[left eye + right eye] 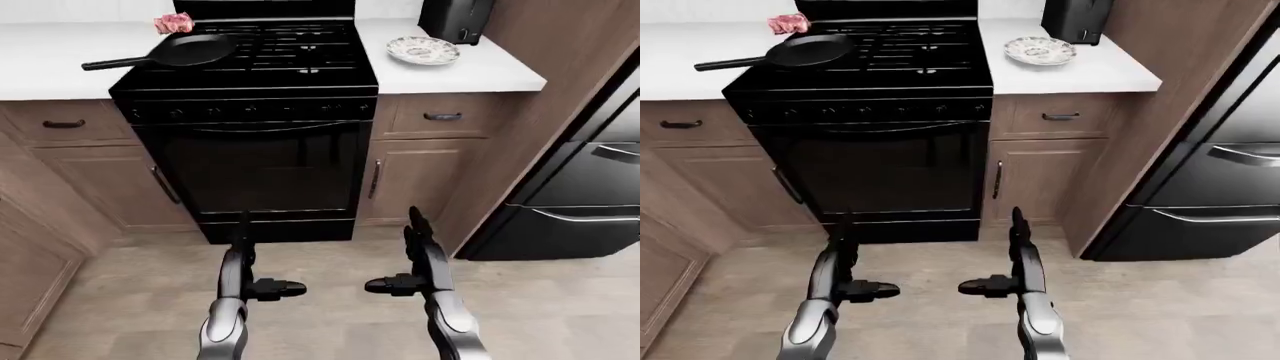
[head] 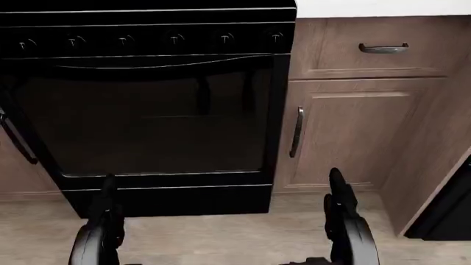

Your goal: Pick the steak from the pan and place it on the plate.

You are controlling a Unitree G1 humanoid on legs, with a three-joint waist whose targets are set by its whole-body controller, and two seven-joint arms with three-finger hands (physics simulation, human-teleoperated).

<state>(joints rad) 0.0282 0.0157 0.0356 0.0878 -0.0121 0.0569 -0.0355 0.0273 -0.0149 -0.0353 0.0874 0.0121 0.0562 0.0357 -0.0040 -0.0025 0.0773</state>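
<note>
Robot stood facing the stove, both hands low and empty.

The steak point(image 1: 174, 23) lay at the pan's point(image 1: 192, 50) top-left rim; the plate point(image 1: 423, 50) sat right of the stove point(image 1: 250, 112). Left hand point(image 1: 243, 281) and right hand point(image 1: 420, 274) hung with fingers spread.

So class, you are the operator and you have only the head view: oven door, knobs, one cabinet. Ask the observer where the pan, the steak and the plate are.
Observer: In the left-eye view the pan sits on the left side of the stove, with its handle pointing left.
Operator: And the steak?
Observer: The steak is at the pan's upper-left rim, not in its middle. I cannot tell whether it rests on the rim.
Operator: Where is the plate?
Observer: The plate lies on the white counter to the right of the stove, just below a dark appliance.
</note>
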